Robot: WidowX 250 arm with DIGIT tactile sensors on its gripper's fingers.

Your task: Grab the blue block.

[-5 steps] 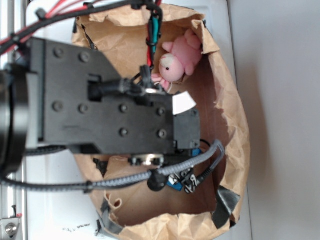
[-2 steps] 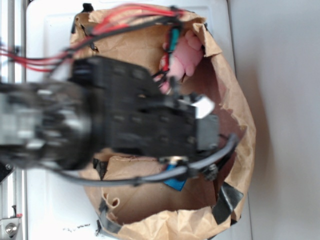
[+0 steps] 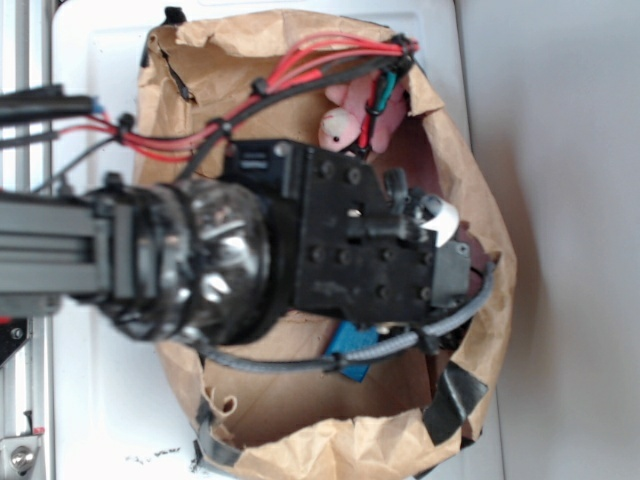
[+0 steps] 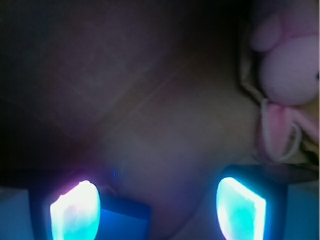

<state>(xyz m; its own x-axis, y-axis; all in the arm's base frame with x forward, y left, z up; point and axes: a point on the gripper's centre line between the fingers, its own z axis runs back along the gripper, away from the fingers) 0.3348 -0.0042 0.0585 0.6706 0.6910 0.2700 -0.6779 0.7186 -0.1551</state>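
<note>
The gripper (image 4: 157, 207) hangs wide open inside the paper bag (image 3: 470, 250) — holding nothing. The blue block (image 4: 122, 220) lies beside its left finger; the pink bunny (image 4: 287, 70) sits apart.

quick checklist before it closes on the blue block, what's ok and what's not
1. Gripper open: ok, a clear gap shows between its fingers.
2. Blue block between the fingers: not ok, it sits beside the left finger in the wrist view, not centred.
3. Block visible from outside: ok, part of it shows under the arm.
4. Pink plush bunny clear of the gripper: ok, it sits off at the upper right.
5. Paper bag walls clear of the fingers: cannot tell, the arm hides them from outside and the wrist view does not settle it.
</note>
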